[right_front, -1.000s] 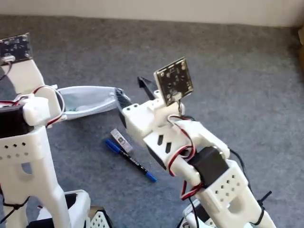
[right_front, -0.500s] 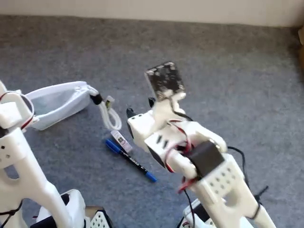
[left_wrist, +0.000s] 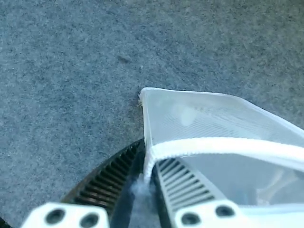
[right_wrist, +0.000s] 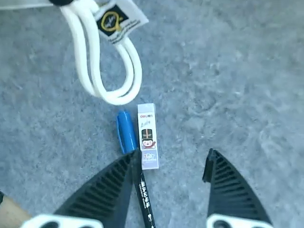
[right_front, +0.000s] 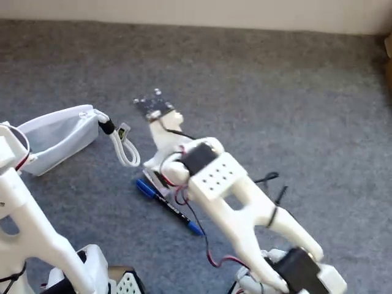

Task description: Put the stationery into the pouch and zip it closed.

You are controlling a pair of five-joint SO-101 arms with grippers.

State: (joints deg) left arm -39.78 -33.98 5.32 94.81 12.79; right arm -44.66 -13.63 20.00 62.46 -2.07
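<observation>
- The left gripper [left_wrist: 145, 159] has its jaws closed on the rim of the white mesh pouch [left_wrist: 213, 123]. The pouch's edge runs out from between them, and its mouth is open.
- The right gripper [right_wrist: 173, 156] hangs over the grey carpet [right_wrist: 237, 71] with its jaws spread wide, holding nothing.
- An eraser [right_wrist: 147, 135] lies at the tip of one right jaw, just inside the gap.
- A blue pen [right_wrist: 126, 130] lies right alongside the eraser, its shaft passing under that same jaw.
- The pouch's white cord loop [right_wrist: 104, 71] and tag [right_wrist: 114, 19] lie beyond the jaw tips, just past the eraser.
</observation>
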